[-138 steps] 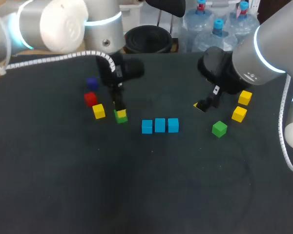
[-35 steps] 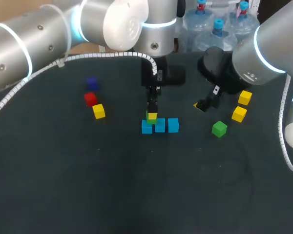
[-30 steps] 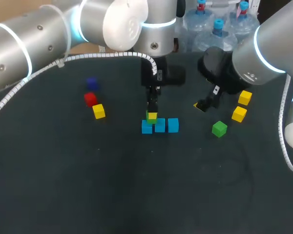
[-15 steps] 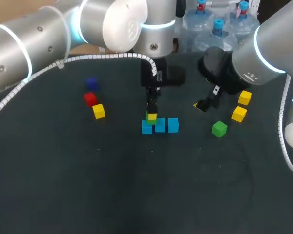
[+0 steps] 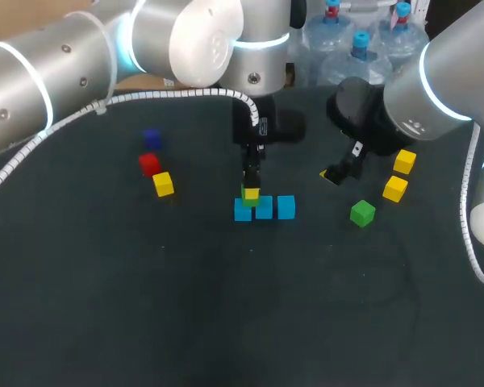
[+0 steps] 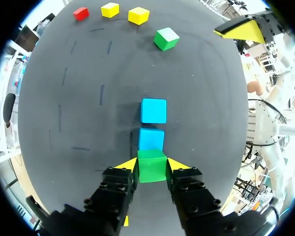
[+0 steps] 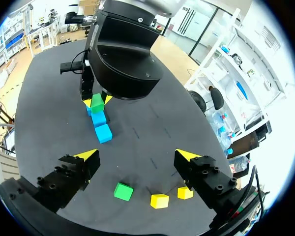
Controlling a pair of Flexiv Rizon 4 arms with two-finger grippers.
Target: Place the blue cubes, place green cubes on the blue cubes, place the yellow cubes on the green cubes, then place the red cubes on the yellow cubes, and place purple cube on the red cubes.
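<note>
The left arm's fingers (image 6: 130, 165), their yellow tips pressed to two opposite sides, are clamped on a plain, bright green cube (image 6: 151, 166) at the left end of a row of three sky-blue cubes (image 5: 264, 207) near the middle of the dark desk (image 5: 145, 306). In the left wrist view the green cube covers the nearest blue cube, and the other two run straight ahead of it. Whether it rests on that cube or hangs just above it cannot be told.

The right arm's fingers (image 7: 88, 156) stand wide apart above the desk with nothing between them, to the right of the row. A second green cube (image 5: 362, 213) lies tilted on the desk near them, with two yellow cubes (image 5: 395, 189) just beyond it. The left wrist view also shows a small red cube (image 6: 80, 13) past those two.

On the left side of the desk another red cube (image 5: 149, 164) and a third yellow cube (image 5: 163, 185) lie close together, and a purple cube (image 5: 152, 137) sits behind them. All the cubes show smooth, single-colour faces. A small white tag (image 5: 357, 149) on the right arm's wrist is too small to read.
</note>
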